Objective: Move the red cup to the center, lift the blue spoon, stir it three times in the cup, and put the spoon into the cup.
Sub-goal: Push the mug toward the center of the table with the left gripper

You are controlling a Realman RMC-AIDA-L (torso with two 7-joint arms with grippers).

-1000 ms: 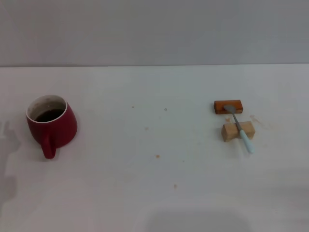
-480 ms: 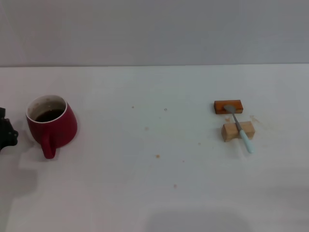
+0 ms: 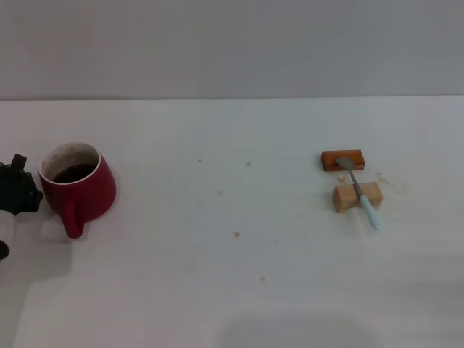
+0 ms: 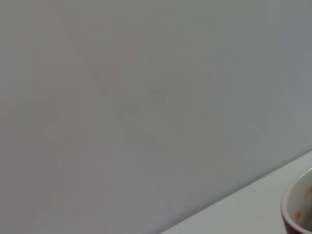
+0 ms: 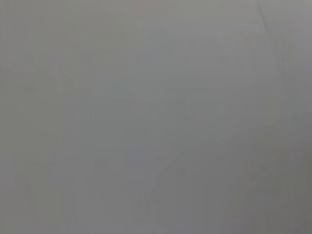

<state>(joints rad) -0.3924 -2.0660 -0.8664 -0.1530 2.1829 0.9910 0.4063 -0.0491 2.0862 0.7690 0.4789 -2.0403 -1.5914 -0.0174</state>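
The red cup [image 3: 78, 188] stands upright at the left of the white table, its handle toward me and dark liquid inside. Its rim also shows in the left wrist view [image 4: 297, 207]. My left gripper [image 3: 18, 192] comes in from the left edge, just left of the cup and close to it. The blue spoon [image 3: 360, 194] lies at the right, its metal bowl on an orange-brown block [image 3: 342, 159] and its pale handle across a tan wooden block [image 3: 357, 196]. My right gripper is out of view.
The white table [image 3: 232, 239] carries small crumbs and stains across its middle. A grey wall runs behind it. The right wrist view shows only plain grey.
My left gripper has come in from the left edge and moved right toward the cup. The cup, the spoon and the blocks have not moved.
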